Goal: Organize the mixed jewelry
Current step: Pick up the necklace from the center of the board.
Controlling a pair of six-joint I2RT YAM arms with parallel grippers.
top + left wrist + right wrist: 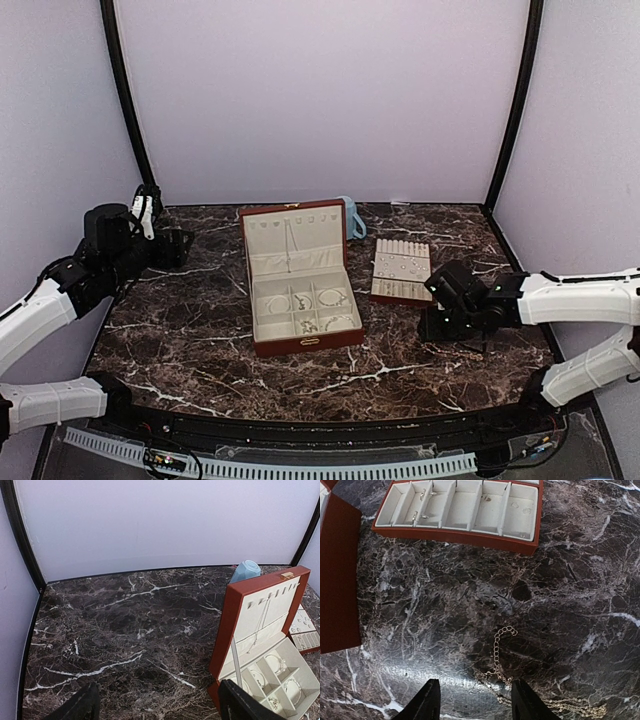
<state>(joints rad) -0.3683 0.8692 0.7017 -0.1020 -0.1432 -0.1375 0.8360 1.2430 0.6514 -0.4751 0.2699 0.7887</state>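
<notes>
Right wrist view showed a fine pale chain [495, 655] lying loose on the dark marble table [580, 580], its hooked end toward the tray and its other end trailing to the lower right. The right gripper [475, 692] was over it with its fingers apart, the chain's small tangle between them and nothing clamped. Beyond the chain, tiny silvery pieces [419, 515] sat in slots of the cream slotted tray [455, 534]. Left of the tray the reddish-brown jewelry box [300, 345] stood open, bracelets [333, 297] in its compartments. A light blue mug [246, 571] stood behind its lid. The left gripper [157, 695] was well apart at the table's left side, fingers wide with only marble between them.
</notes>
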